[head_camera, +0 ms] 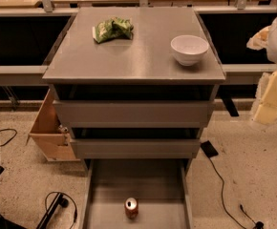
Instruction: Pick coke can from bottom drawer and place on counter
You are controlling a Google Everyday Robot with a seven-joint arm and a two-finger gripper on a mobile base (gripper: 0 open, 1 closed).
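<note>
1. My tool (pixel 272 99) hangs at the right edge of the view, beside the cabinet and higher than the cabinet top. Its fingers are apart.
2. The coke can (pixel 131 208) stands upright on the floor of the bottom drawer (pixel 110 185), near the middle and clear of both side walls. The drawer is pulled out and the can is not yet lifted, so I judge the task barely begun.
3. The can sits low, beneath the two drawers (pixel 133 113) above. If I come down too close to the cabinet, my arm could strike those fronts.
4. An upright can tips easily. An off-centre approach would knock it over and set it rolling on the flat floor of the drawer.
5. On the bench (pixel 138 61), the white bowl (pixel 189 49) sits near the right front corner and a crumpled green bag (pixel 112 29) toward the back left. Since I come in from the right, the carried can could clip the bowl; the bare middle looks safer.
6. A black cable (pixel 224 185) lies on the ground to the right of the drawer and could snag my base.
</note>
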